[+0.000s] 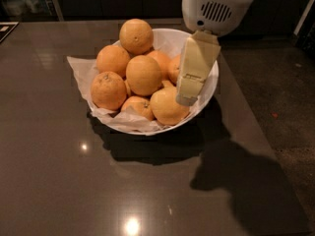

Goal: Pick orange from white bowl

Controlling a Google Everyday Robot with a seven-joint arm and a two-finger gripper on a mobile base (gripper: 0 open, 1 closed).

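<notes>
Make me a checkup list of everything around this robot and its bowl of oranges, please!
Surface: dark shiny table with lamp glints on it.
Job's things: the orange, smooth, sits in the middle of the pile, apart from the gripper; white bowl, lined with crinkled paper.
Clutter: other oranges heaped in the same bowl.
Grippers: gripper hangs over the bowl's right side, to the right of the orange.
Cables: nothing seen.
Surroundings: dark speckled floor to the right of the table.
</notes>
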